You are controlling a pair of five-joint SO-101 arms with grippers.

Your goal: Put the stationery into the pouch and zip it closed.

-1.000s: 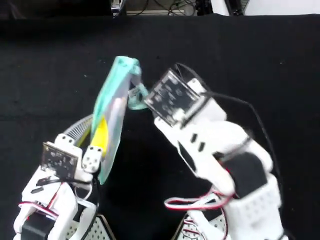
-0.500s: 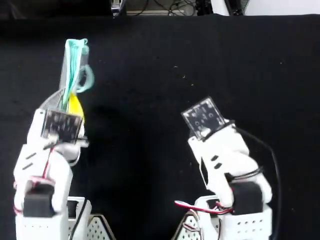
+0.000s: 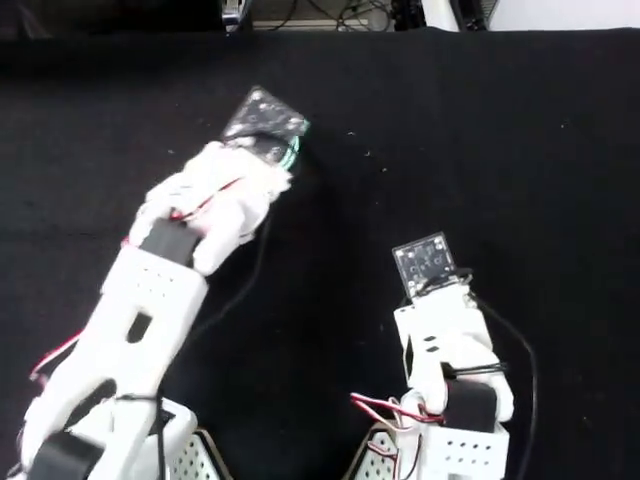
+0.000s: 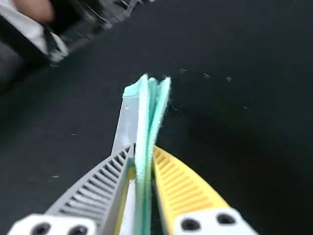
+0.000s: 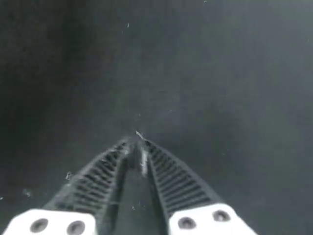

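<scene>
Left wrist view: left jaws clamp the limp mint-green plastic pouch (image 4: 149,117) by its edge; right jaws closed, empty. Light, floppy, probably slippery.

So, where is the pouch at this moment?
The pouch is clamped edge-on in the left gripper; in the high view it is toward the far side of the black table, left of centre.

Teal pouch (image 4: 148,115) between clamped jaws
</scene>
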